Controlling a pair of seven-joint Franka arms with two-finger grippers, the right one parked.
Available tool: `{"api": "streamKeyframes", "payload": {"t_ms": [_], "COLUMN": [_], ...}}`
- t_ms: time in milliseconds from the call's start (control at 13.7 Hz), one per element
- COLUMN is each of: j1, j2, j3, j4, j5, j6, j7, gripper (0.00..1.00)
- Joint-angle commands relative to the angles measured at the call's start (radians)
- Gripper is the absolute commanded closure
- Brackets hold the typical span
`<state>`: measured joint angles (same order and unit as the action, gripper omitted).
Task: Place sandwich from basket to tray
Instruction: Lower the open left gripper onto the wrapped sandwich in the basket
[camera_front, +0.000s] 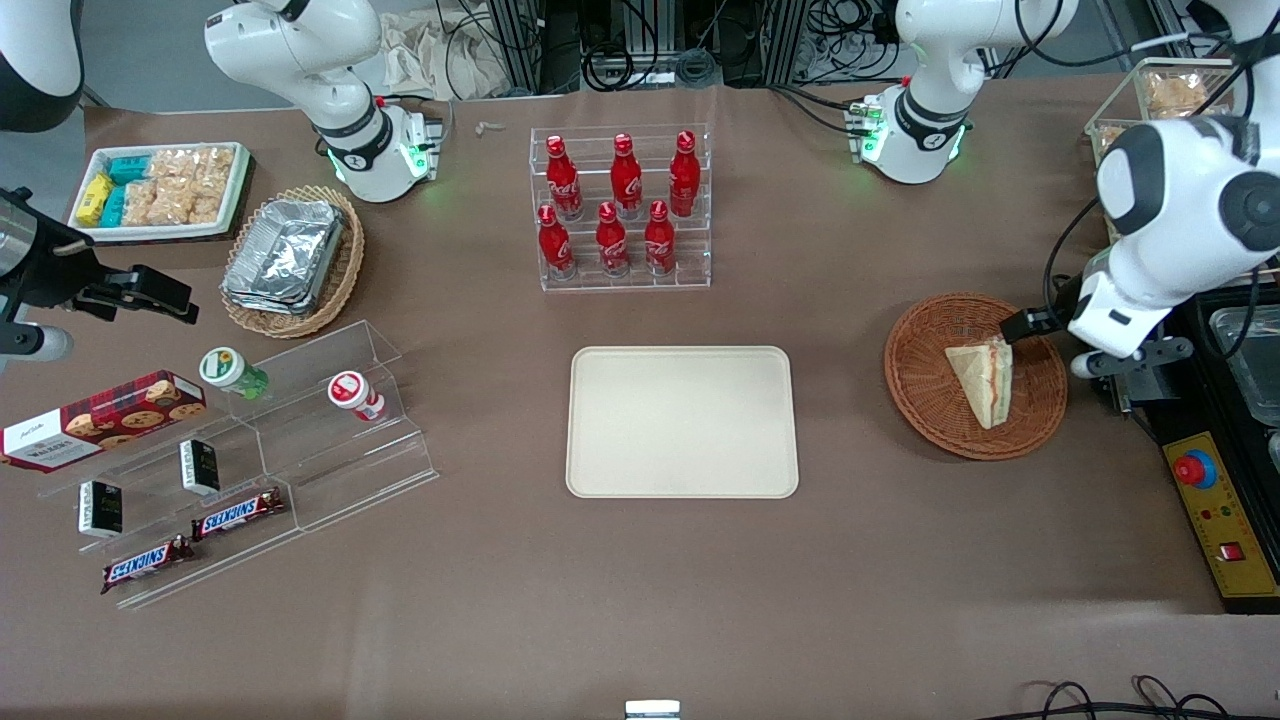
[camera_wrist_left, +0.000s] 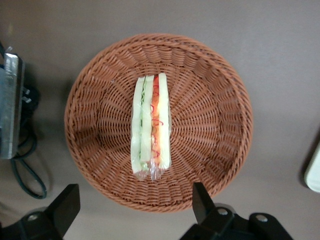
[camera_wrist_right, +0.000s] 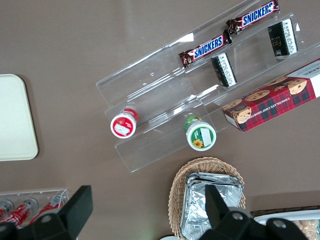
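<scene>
We found nothing yet moved: the triangular cream-bread sandwich (camera_wrist_left: 150, 127) lay in the round reddish-brown wicker basket (camera_wrist_left: 210, 125), our tool (camera_wrist_left: 136, 207) above it wide open and empty, the cream rectangular tray (camera_front: 682, 421) bare.
</scene>
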<state>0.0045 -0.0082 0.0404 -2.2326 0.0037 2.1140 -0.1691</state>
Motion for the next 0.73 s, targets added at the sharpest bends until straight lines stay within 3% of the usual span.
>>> {"api": "streamKeyframes", "payload": {"t_ms": [0,293,659], "j1": [-0.006,-0.011,-0.012], "j2": [0.072,0.138,0.174], "j3": [-0.002,-0.004,-0.004], "j4": [-0.001,-0.001,-0.009], "j5": [0.013,0.013,0.015], "j6": [0.063,0.069,0.078], "j7": [-0.081,-0.206,-0.217], "gripper": [0.00,0.00,0.00]}}
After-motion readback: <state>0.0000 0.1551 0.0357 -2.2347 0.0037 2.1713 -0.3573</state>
